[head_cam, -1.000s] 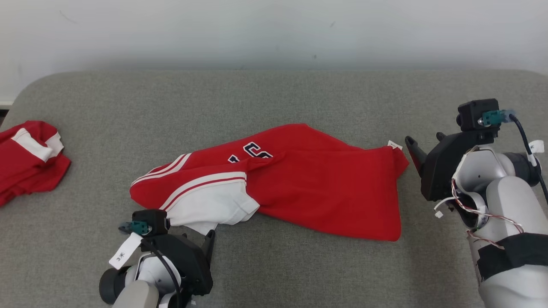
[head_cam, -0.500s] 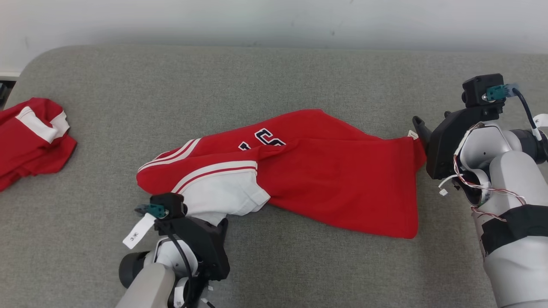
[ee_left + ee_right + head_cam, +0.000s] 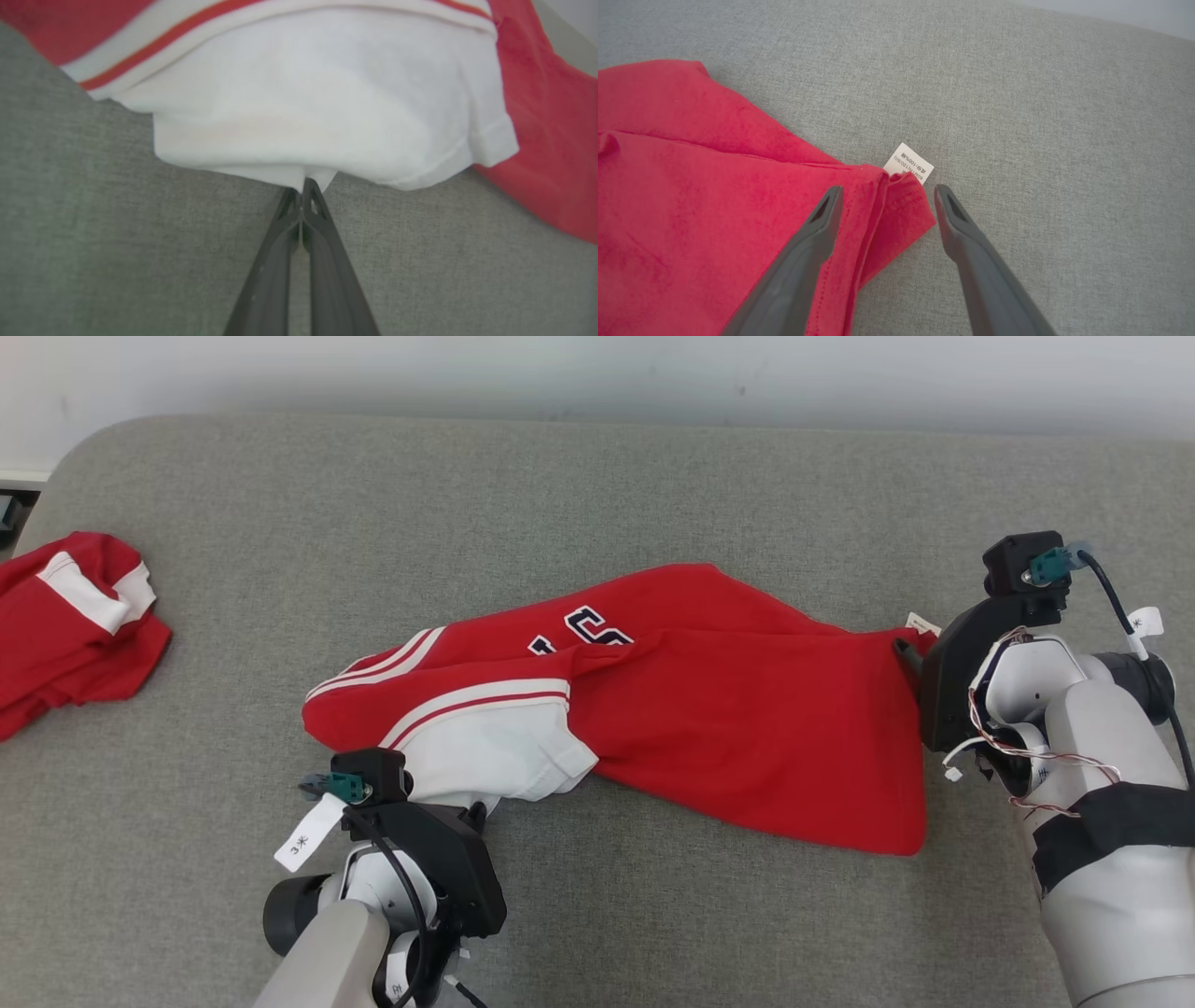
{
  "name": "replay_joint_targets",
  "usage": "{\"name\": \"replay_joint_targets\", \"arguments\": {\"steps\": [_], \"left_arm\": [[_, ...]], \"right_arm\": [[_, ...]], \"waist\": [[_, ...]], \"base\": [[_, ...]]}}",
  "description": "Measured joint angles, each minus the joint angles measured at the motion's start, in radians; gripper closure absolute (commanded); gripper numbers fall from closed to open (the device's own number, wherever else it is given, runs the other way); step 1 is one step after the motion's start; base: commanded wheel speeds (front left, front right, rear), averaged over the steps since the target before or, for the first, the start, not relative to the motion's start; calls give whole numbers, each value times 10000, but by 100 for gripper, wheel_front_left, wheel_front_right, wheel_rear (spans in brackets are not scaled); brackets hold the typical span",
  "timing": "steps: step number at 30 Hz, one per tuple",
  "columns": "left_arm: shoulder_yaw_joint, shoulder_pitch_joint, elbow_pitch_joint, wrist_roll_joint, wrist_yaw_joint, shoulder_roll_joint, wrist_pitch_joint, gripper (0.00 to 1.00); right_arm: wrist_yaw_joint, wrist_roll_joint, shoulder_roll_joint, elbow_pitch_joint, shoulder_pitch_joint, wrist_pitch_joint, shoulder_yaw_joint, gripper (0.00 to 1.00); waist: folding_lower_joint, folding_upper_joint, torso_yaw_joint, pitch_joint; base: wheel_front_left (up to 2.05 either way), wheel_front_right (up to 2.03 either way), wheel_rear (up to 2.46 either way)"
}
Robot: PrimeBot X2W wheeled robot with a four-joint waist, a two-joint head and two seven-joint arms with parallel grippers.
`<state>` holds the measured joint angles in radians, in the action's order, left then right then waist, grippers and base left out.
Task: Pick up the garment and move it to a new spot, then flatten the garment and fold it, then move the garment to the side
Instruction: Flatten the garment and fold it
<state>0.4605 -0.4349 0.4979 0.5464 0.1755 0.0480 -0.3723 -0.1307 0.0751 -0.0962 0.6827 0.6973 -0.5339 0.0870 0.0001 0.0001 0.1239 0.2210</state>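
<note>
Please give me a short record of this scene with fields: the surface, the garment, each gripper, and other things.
surface: grey padded table
garment: red and white, crumpled, lying mid-table
left gripper: jaws shut on the edge of the garment's white sleeve
right gripper: jaws open around the garment's red corner, beside its label
other: second red garment at far left

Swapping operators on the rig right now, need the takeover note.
Left gripper: fingers shut on the white sleeve hem of the garment.
Right gripper: open, fingers straddling the garment's corner by the care label, not yet closed.
The garment lies crumpled on the grey padded surface; another red garment sits at its far left.
Done: left grasp only.
Left: close right, lift, move, flatten, fold, set aside.
</note>
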Motion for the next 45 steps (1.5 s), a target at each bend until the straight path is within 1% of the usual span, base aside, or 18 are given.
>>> {"name": "replay_joint_targets", "arguments": {"steps": [5,8,14,18,20,25,28,35,45], "left_arm": [[19,-8,10,2,2,21,25,100],[29,-9,0,15,8,38,29,100],[79,-10,-63,117,48,69,23,100],[159,-41,-88,180,48,54,6,100],[184,-59,-117,194,46,52,6,100],[209,-101,-151,242,50,40,31,100],[232,-124,-151,265,61,35,52,100],[238,-238,-111,324,104,44,123,100],[288,-341,-29,385,130,52,136,100]], "right_arm": [[0,-552,199,194,233,-232,901,0],[0,-627,353,276,525,-872,1294,0],[0,-989,454,61,1045,-2347,1461,0],[0,-924,456,63,1155,-2880,1609,0],[0,-857,454,71,1214,-3032,1453,0],[0,-895,477,-23,1191,-3091,1225,0],[0,-1041,468,-159,966,-2894,1239,0],[0,-1070,476,-397,379,-2360,918,0],[0,-1022,472,-627,597,-2243,834,0]], "waist": [[0,0,60,-14],[-1,0,59,-12],[-1,0,60,28],[-1,0,168,73],[-1,0,204,137],[-1,0,263,267],[-1,0,302,335],[-1,-1,243,447],[-1,-1,202,452]], "base": [[0,0,0],[0,0,0],[0,0,0],[0,0,0],[0,0,0],[0,0,0],[0,0,0],[0,0,0],[0,0,0]]}}
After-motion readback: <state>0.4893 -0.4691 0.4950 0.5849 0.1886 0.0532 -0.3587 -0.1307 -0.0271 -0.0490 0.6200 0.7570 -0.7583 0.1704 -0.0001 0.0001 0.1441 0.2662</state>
